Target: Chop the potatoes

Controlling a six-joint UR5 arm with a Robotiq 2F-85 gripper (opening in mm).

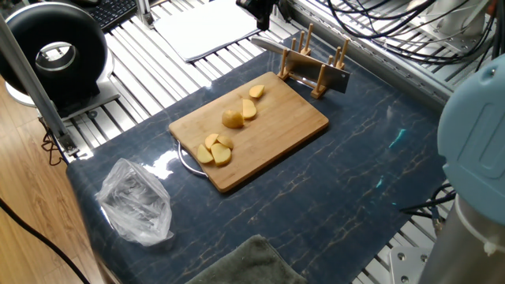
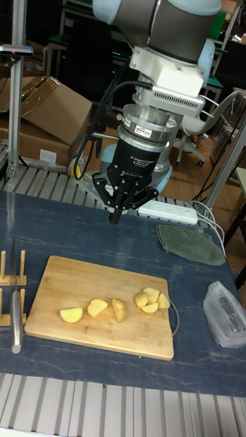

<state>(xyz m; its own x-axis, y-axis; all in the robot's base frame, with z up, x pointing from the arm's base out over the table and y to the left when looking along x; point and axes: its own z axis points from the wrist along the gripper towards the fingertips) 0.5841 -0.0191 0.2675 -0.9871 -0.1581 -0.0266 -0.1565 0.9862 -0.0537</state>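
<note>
Several pale-yellow unpeeled potatoes (image 1: pixel 225 134) lie in rounded chunks on the bamboo board (image 1: pixel 292 118).

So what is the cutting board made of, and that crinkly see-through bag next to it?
The cutting board looks like bamboo: light tan, matte, with fine straight grain lines. The bag seems to be thin clear plastic, since it is crumpled, see-through and catches shiny glints. The potatoes on the board look unpeeled, pale yellow and moist.

The fixed view looks down from behind the arm; the tall fixed view faces it, sharing the bamboo board (image 1: pixel 251 130).
</note>
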